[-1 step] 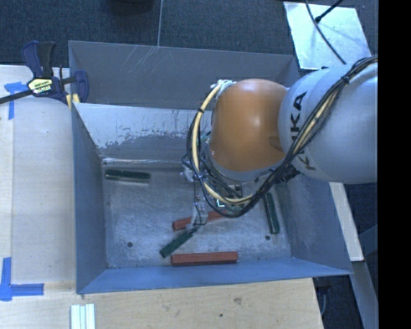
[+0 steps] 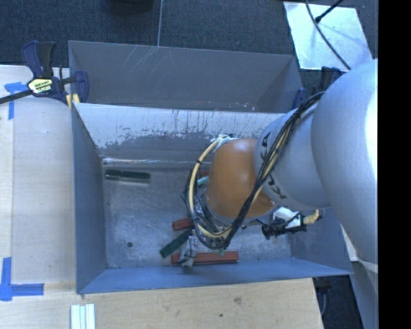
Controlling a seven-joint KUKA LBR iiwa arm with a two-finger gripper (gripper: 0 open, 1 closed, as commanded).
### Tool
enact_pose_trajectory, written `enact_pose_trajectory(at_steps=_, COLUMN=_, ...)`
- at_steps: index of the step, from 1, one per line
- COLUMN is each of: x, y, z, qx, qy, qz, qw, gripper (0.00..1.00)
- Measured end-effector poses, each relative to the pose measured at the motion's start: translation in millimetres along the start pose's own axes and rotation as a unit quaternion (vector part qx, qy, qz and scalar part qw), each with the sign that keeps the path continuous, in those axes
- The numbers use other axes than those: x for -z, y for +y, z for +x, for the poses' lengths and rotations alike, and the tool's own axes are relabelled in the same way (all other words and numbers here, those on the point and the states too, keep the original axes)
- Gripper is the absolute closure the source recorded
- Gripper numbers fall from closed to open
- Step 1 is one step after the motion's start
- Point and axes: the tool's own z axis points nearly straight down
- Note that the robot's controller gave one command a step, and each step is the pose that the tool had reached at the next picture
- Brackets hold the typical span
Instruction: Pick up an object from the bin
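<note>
This looks like a robotics lab or test room, not a home. 1 big pale robot arm [image 2: 334, 148] leans in from the right of a grey metal bin [image 2: 90, 193], with an orange cover [image 2: 234, 173] on its wrist and loose black and yellow cables [image 2: 196, 186] looped round it. The bin's far wall is streaked with scratches [image 2: 180, 125]. Beyond that wall lies dark carpet [image 2: 77, 19], and off the bin's far right corner a black cord [image 2: 336, 45] trails over a white sheet [image 2: 314, 45].

Grey bin [image 2: 88, 193] holds red-brown stick [image 2: 215, 257], dark green strip [image 2: 172, 246].
</note>
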Motion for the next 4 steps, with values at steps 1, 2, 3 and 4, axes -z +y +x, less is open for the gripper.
enact_pose_trajectory(at_steps=1, x=5, y=2, z=-2.7, qx=0.001, qy=-0.0044, qz=-0.003, qw=1.0, gripper=1.0)
enact_pose_trajectory(at_steps=2, x=15, y=0, z=-19.1, qx=0.002, qy=-0.0054, qz=-0.002, qw=1.0, gripper=1.0)
enact_pose_trajectory(at_steps=3, x=129, y=2, z=-5.0, qx=0.008, qy=-0.0077, qz=-0.003, qw=0.9999, gripper=1.0)
enact_pose_trajectory(at_steps=4, x=223, y=7, z=-32.6, qx=0.201, qy=-0.0078, qz=-0.001, qw=0.9797, gripper=1.0)
